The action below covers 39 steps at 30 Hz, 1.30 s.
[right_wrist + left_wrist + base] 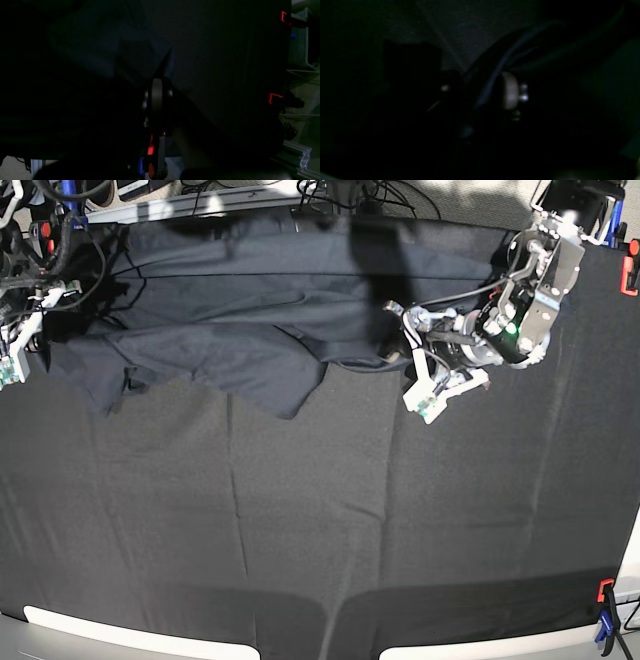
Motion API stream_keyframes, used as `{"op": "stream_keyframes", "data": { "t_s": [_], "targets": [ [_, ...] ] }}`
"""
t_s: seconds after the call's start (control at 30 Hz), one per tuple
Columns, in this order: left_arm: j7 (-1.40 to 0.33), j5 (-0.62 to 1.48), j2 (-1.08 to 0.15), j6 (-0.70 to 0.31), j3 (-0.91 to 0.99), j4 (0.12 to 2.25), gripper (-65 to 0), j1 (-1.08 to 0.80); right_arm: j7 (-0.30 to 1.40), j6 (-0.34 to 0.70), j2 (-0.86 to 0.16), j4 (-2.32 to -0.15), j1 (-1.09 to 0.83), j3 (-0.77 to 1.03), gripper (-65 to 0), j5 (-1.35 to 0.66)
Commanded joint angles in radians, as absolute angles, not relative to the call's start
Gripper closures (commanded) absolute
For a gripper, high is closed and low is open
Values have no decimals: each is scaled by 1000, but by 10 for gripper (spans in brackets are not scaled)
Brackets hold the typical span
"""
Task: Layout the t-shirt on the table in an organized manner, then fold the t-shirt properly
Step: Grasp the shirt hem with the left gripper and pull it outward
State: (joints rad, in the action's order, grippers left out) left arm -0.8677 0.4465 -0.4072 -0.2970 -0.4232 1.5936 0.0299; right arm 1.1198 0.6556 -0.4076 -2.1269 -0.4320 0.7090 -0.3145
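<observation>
The dark navy thin short-sleeved t-shirt [230,330] lies rumpled across the far part of the wide table under creased matte black cloth [320,520]. The left gripper [395,332] is at the shirt's edge, fabric between its jaws; whether it is closed or holding I cannot tell. The right gripper [48,288], jaws together, sits at the shirt's opposite end; whether it holds cloth I cannot tell.

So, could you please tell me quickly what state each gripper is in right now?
Left gripper: at the t-shirt's edge; whether it is closed or holding cannot be told.
Right gripper: jaws closed; a hold on the cloth cannot be told.
</observation>
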Motion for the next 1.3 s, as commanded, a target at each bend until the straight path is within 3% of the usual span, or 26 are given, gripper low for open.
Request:
{"op": "stream_keyframes", "data": {
  "t_s": [0.0,0.47,0.6,0.77,0.93,1.27],
  "targets": [
    [-857,452,-410,-300,-421,1617,0,62,1097,675,-424,-2139,-430,716,0,-315],
    [-835,204,-413,-294,-420,1623,0,388,1084,674,-424,-2140,-429,716,0,-319],
    [-868,149,-417,-133,-420,1623,0,402,1084,673,-424,-2140,-430,716,0,-319],
    [-1090,220,-417,-160,-420,1623,0,309,1084,673,-424,-2140,-429,716,0,-322],
    [-1098,237,-456,-241,-420,1658,0,139,1084,674,-424,-2140,-430,716,0,-322],
    [-1151,225,-692,-226,-420,2102,0,-189,1084,674,-424,-2140,-430,716,0,-322]
  ]
}}
